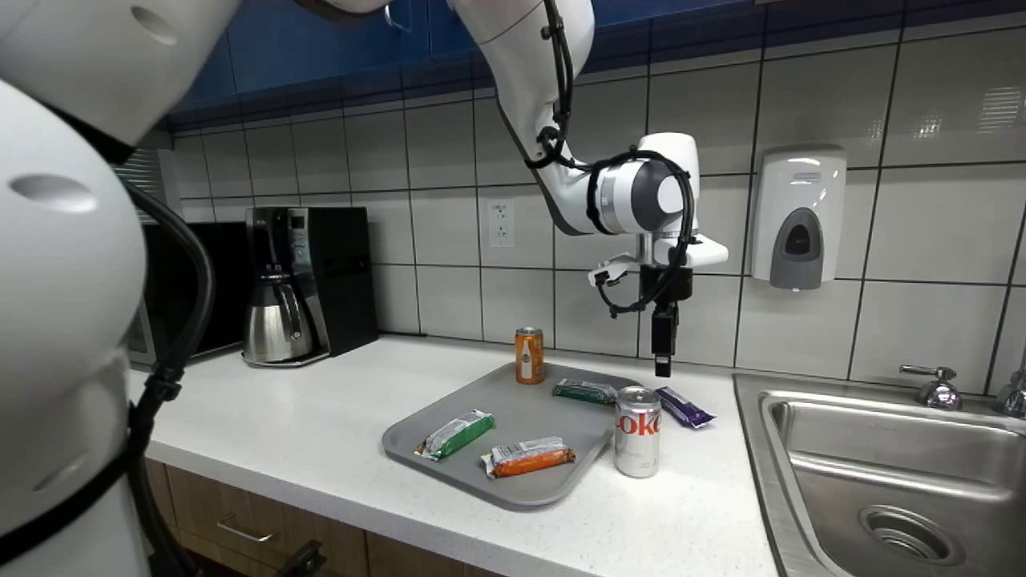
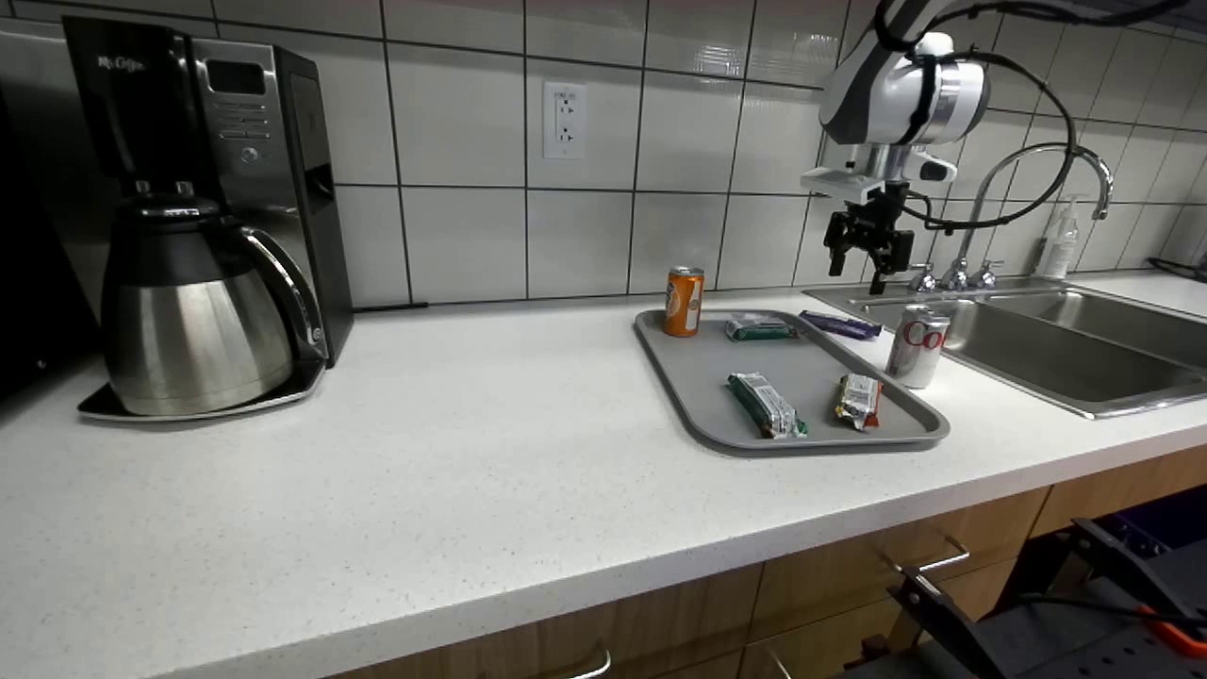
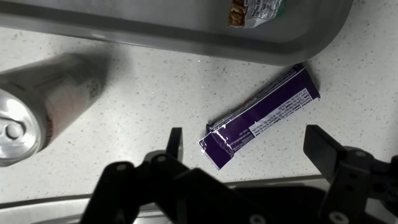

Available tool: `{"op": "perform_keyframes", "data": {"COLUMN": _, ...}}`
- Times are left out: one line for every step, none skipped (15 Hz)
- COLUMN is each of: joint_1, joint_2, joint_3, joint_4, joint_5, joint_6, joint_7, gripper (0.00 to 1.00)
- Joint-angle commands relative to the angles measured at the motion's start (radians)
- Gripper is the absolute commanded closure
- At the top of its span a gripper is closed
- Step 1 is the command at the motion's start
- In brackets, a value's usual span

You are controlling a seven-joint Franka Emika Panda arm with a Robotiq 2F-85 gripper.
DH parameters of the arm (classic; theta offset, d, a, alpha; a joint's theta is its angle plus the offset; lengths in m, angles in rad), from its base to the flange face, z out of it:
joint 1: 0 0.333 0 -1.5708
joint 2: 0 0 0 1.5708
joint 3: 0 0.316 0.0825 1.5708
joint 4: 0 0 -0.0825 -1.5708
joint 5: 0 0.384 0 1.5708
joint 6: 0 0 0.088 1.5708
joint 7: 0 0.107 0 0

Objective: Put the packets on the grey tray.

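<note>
The grey tray (image 1: 513, 413) (image 2: 820, 363) lies on the counter. A green packet (image 1: 457, 434) (image 2: 766, 405), an orange packet (image 1: 529, 457) (image 2: 859, 401) and a bluish-green packet (image 1: 585, 390) (image 2: 762, 328) lie flat on it. The bluish-green packet's end shows at the top of the wrist view (image 3: 259, 12). A purple packet (image 1: 684, 407) (image 2: 842, 325) (image 3: 261, 115) lies on the counter beside the tray, one end at the tray's rim near a corner. My gripper (image 1: 663, 369) (image 2: 857, 276) (image 3: 244, 135) is open and empty above the purple packet, apart from it.
A white-and-red can (image 1: 638, 433) (image 3: 46, 105) stands on the counter close to the tray's edge. An orange can (image 1: 529, 356) stands on the tray's back corner. The steel sink (image 1: 753, 465) lies beside the purple packet. A tiled wall (image 1: 513, 296) stands close behind. A coffee maker (image 2: 207, 245) stands farther off.
</note>
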Motion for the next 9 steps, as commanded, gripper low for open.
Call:
{"op": "perform_keyframes", "data": {"joint_1": -0.008, "joint_2": 0.081, "joint_3": -0.003, "joint_4": 0.098, "joint_5": 0.036, "joint_6": -0.019, "joint_7": 0.072, "gripper": 0.00}}
{"op": "perform_keyframes", "data": {"joint_1": -0.006, "joint_2": 0.098, "joint_3": -0.006, "joint_4": 0.112, "joint_5": 0.039, "joint_6": -0.015, "joint_7": 0.092, "gripper": 0.00}}
{"op": "perform_keyframes", "data": {"joint_1": -0.007, "joint_2": 0.113, "joint_3": -0.006, "joint_4": 0.125, "joint_5": 0.044, "joint_6": -0.016, "joint_7": 0.109, "gripper": 0.00}}
{"op": "perform_keyframes", "data": {"joint_1": -0.007, "joint_2": 0.130, "joint_3": -0.007, "joint_4": 0.139, "joint_5": 0.046, "joint_6": -0.016, "joint_7": 0.130, "gripper": 0.00}}
{"op": "perform_keyframes", "data": {"joint_1": -0.007, "joint_2": 0.143, "joint_3": -0.008, "joint_4": 0.149, "joint_5": 0.049, "joint_6": -0.016, "joint_7": 0.145, "gripper": 0.00}}
{"op": "perform_keyframes", "data": {"joint_1": -0.006, "joint_2": 0.159, "joint_3": -0.010, "joint_4": 0.162, "joint_5": 0.047, "joint_6": -0.015, "joint_7": 0.165, "gripper": 0.00}}
{"op": "perform_keyframes", "data": {"joint_1": -0.007, "joint_2": 0.173, "joint_3": -0.010, "joint_4": 0.172, "joint_5": 0.048, "joint_6": -0.012, "joint_7": 0.179, "gripper": 0.00}}
{"op": "perform_keyframes", "data": {"joint_1": -0.006, "joint_2": 0.186, "joint_3": -0.012, "joint_4": 0.186, "joint_5": 0.045, "joint_6": -0.014, "joint_7": 0.197, "gripper": 0.00}}
{"op": "perform_keyframes", "data": {"joint_1": -0.007, "joint_2": 0.198, "joint_3": -0.013, "joint_4": 0.198, "joint_5": 0.045, "joint_6": -0.014, "joint_7": 0.212, "gripper": 0.00}}
